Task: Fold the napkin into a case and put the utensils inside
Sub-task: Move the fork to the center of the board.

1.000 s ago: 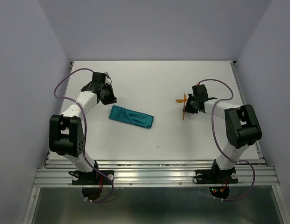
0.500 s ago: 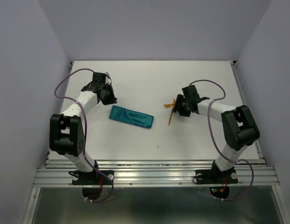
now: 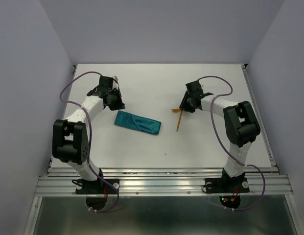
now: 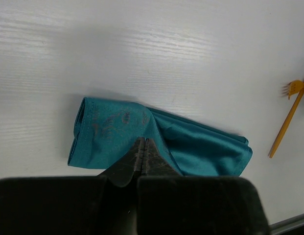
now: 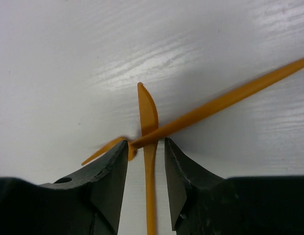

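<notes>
Case point(image 3: 137, 122): You see teal cloth folded into a narrow flat pouch. It lies slantwise on the white table point(image 3: 156, 83), left of centre, with its right end nearer than its left. A diagonal fold edge runs across its top face, and the left end shows layered hems.
Fork point(image 3: 179, 120): Orange and slender, it lies flat to the right of the case and apart from it, with the tines at the left end.
Knife point(image 5: 148, 115): Orange with a serrated tip, it crosses the fork close to the tines.
Left gripper point(image 4: 142, 155): The jaws are pressed together with nothing between them, at the far left end of the case. The tips do not touch the cloth.
Right gripper point(image 5: 146, 161): The jaws stand apart and straddle the knife handle without clamping it.
Obstruction: The fork handle crosses the knife just ahead of the right fingertips.
</notes>
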`<state>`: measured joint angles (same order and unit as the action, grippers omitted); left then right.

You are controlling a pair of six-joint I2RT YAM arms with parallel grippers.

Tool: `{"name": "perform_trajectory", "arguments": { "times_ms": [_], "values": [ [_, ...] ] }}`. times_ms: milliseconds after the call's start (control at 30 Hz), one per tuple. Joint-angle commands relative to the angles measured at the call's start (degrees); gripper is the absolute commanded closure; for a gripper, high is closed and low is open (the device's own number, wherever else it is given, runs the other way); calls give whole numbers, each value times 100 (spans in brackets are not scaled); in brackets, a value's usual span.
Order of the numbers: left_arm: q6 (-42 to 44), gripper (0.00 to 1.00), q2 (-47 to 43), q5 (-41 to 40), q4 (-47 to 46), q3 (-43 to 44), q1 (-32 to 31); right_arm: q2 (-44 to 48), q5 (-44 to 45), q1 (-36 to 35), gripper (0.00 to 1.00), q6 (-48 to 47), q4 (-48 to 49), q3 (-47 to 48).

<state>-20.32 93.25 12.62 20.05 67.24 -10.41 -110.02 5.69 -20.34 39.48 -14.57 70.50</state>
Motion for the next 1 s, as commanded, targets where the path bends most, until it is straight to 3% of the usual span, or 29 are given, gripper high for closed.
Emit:
{"name": "perform_trajectory", "arguments": {
  "times_ms": [0, 467, 967],
  "values": [
    [116, 98, -246, 100, -54, 52, -22, -187, 248, 21, 59, 191, -55, 236],
    [72, 98, -237, 91, -37, 70, -84, -617, 1311, 21, 60, -371, -380, 886],
    [80, 98, -290, 39, 16, 96, -110, -1663, 1250, 74, 51, -1118, -1004, 2520]
  ]
}}
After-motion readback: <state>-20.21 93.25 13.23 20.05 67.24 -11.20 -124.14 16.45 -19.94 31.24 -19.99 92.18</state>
